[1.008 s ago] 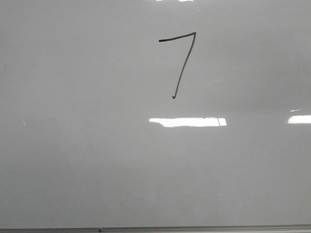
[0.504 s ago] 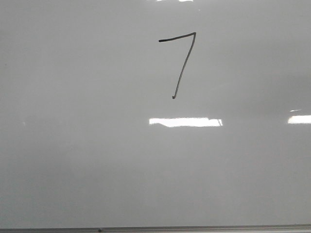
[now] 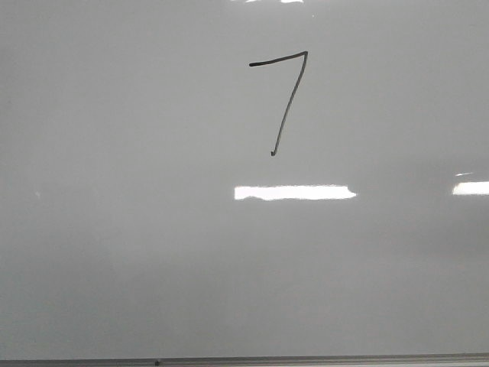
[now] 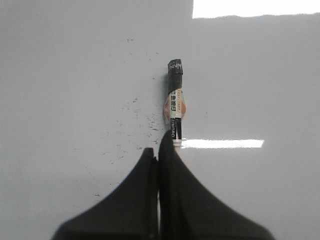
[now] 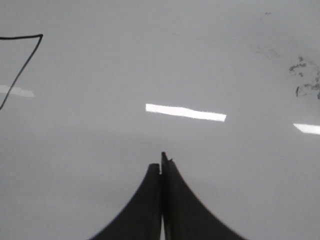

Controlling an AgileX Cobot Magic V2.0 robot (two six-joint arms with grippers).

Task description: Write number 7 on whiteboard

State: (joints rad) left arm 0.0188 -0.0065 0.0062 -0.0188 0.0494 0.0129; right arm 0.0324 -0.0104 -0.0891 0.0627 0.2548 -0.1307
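Observation:
The number 7 [image 3: 286, 115] is drawn in thin black marker on the upper middle of the whiteboard [image 3: 137, 229]. Neither gripper shows in the front view. In the left wrist view my left gripper [image 4: 159, 150] is shut, with a sliver of light showing between its fingers. A black-capped marker [image 4: 175, 105] lies on the board just beyond them, its near end hidden behind one finger. My right gripper [image 5: 161, 162] is shut on nothing above bare board, and the number 7 [image 5: 22, 70] sits well off to one side of it.
A thin metal edge [image 3: 306, 358] runs along the board's near side. Bright light reflections [image 3: 294, 192] lie below the figure. Faint black smudges [image 4: 135, 120] mark the board near the marker. More smudges [image 5: 305, 80] show in the right wrist view.

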